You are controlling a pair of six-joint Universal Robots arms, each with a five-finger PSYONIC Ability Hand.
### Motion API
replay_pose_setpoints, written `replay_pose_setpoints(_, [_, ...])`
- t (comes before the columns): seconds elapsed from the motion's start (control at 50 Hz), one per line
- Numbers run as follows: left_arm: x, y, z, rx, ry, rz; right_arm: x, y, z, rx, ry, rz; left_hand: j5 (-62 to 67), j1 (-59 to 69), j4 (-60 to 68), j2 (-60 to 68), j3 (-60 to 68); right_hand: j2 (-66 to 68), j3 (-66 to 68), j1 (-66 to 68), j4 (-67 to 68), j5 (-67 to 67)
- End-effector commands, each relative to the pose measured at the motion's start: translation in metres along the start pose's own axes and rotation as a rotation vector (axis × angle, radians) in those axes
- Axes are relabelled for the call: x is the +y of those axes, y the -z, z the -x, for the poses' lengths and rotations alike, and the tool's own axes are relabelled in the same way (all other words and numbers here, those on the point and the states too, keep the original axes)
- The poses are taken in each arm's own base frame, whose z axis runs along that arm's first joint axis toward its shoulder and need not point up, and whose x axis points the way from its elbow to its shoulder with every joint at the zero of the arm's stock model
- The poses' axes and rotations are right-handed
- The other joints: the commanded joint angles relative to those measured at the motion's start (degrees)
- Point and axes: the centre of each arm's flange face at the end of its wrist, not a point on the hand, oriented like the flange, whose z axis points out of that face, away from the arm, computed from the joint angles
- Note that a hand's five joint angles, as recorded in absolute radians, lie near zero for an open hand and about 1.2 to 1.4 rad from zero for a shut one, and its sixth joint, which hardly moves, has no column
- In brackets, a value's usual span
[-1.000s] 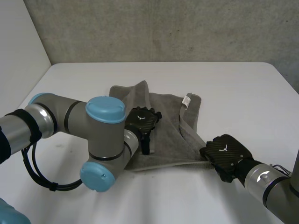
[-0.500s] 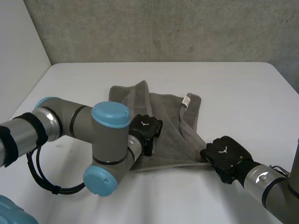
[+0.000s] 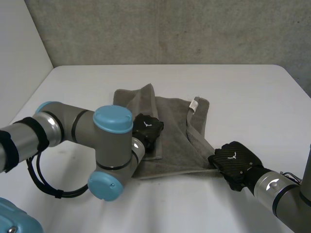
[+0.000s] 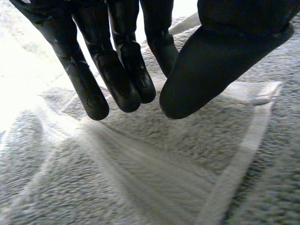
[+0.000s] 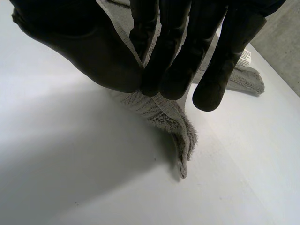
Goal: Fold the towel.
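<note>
A grey towel [image 3: 181,127] lies rumpled and partly folded on the white table [image 3: 243,87], with a white label [image 3: 194,104] at its far right corner. My left hand [image 3: 147,130] is on the towel's left middle. In the left wrist view its fingers [image 4: 117,79] and thumb are drawn together on the cloth [image 4: 140,178], which rises in a ridge to their tips. My right hand [image 3: 235,162] is at the towel's near right corner. There the thumb [image 5: 93,51] and fingers pinch the towel's [image 5: 174,117] edge, and the cloth hangs from them to the table.
The left arm's elbow [image 3: 112,150], grey with light-blue caps, lies over the towel's near left part. Bare table surrounds the towel on all sides. A grey wall [image 3: 170,29] stands behind the table's far edge.
The left hand's fingers went from spread flat on the towel to drawn together with the thumb. The left elbow shifted slightly. The right hand has kept its grip and place.
</note>
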Motion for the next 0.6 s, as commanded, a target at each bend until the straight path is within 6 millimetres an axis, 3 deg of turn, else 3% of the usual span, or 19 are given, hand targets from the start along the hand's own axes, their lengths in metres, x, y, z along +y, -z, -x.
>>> replay_pose_setpoints(0.02, [-0.018,0.003,0.030,-0.114,0.015,-0.027,0.000,0.000,0.000,0.001,0.001,-0.001,11.5,11.8,10.4,10.4,10.5,3.8,3.4,4.0,3.4,2.2])
replay_pose_setpoints(0.12, [-0.015,0.003,0.044,-0.144,0.032,-0.007,0.000,0.000,0.000,0.002,0.001,0.000,11.5,11.8,10.4,10.4,10.5,3.8,3.4,4.0,3.4,2.2])
replay_pose_setpoints(0.2, [-0.010,0.007,0.044,-0.123,0.039,0.012,0.000,0.000,0.000,0.001,0.001,0.001,11.5,11.8,10.4,10.4,10.5,3.8,3.4,4.0,3.4,2.2])
replay_pose_setpoints(0.22, [-0.008,0.011,0.040,-0.101,0.041,0.016,0.000,0.000,0.000,0.001,0.001,0.001,-8.2,-7.9,-9.2,-9.3,-9.2,3.8,3.4,4.0,3.4,2.2])
replay_pose_setpoints(0.24, [-0.008,0.011,0.040,-0.101,0.041,0.016,0.000,0.000,0.000,0.001,0.001,-0.001,-8.4,-8.1,-9.4,-9.5,-9.4,3.8,3.4,4.0,3.4,2.2])
replay_pose_setpoints(0.26, [-0.006,0.014,0.035,-0.066,0.042,0.016,0.000,0.000,0.000,0.001,0.001,-0.001,-30.7,-30.4,-31.7,-31.8,-31.7,3.8,3.4,4.0,3.4,2.2])
replay_pose_setpoints(0.28, [-0.006,0.016,0.028,-0.028,0.038,0.012,0.000,0.000,0.000,0.002,0.001,0.000,-33.9,-33.6,-34.9,-35.0,-34.9,3.8,3.4,4.0,3.4,2.2])
replay_pose_setpoints(0.38, [-0.005,0.018,0.015,0.051,0.030,-0.002,0.000,0.000,0.000,0.002,0.002,0.000,-34.4,-34.1,-35.5,-35.5,-35.4,3.8,3.4,4.0,3.4,2.2])
replay_pose_setpoints(0.6, [0.003,0.011,0.010,0.075,0.028,0.008,0.001,-0.001,0.000,0.000,0.001,0.002,-32.9,-32.6,-34.0,-34.0,-33.9,3.8,3.4,4.0,3.4,2.2])
